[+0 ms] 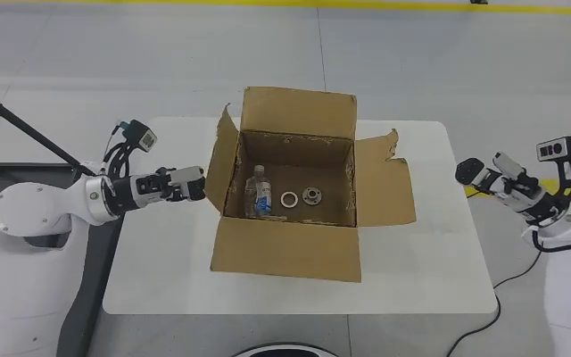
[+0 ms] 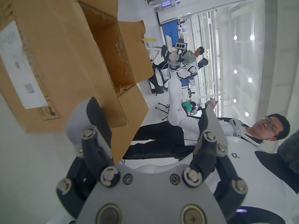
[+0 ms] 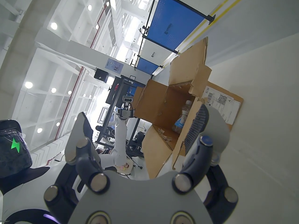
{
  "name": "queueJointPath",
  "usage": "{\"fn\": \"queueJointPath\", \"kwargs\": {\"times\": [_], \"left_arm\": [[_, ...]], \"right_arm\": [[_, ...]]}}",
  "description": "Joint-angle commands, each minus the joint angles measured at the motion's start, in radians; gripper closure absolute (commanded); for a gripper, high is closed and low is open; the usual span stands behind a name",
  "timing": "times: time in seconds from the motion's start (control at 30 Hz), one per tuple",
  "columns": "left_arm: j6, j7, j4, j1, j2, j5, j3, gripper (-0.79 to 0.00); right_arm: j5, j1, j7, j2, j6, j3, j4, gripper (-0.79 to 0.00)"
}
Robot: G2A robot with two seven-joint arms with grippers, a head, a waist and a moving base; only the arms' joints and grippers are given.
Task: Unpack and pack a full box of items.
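Observation:
An open cardboard box (image 1: 285,245) stands in the middle of the white table (image 1: 161,277), its four flaps spread out. Inside it lie a clear plastic bottle (image 1: 258,191), a pale ring (image 1: 290,199) and a dark round part (image 1: 311,195). My left gripper (image 1: 198,184) hovers just outside the box's left flap, open and holding nothing; the left wrist view shows the gripper (image 2: 149,113) beside the box (image 2: 53,54). My right gripper (image 1: 464,171) is off the table's right edge, open and empty, and the right wrist view shows the gripper (image 3: 142,120) facing the box (image 3: 163,108) and the bottle (image 3: 183,116).
The table's bare surface surrounds the box, with room at the front and on both sides. Grey floor with a yellow line (image 1: 357,4) lies beyond the far edge. A dark stand leg (image 1: 36,134) is at the far left.

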State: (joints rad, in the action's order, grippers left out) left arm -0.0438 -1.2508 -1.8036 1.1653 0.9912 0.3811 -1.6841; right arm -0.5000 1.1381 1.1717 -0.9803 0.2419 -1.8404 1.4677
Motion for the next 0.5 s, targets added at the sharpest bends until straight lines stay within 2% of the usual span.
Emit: {"fn": "queueJointPath", "kwargs": {"times": [0.0, 0.47], "left_arm": [[0.018, 0.012, -0.016, 0.001, 0.0, -0.024, 0.028, -0.785], [0.08, 0.192, -0.005, 0.009, 0.008, -0.104, 0.172, -0.785]], "right_arm": [[0.001, 0.004, -0.004, 0.001, 0.001, 0.006, 0.001, -0.785], [0.001, 0.012, -0.008, 0.011, 0.007, 0.035, -0.002, -0.785]]}}
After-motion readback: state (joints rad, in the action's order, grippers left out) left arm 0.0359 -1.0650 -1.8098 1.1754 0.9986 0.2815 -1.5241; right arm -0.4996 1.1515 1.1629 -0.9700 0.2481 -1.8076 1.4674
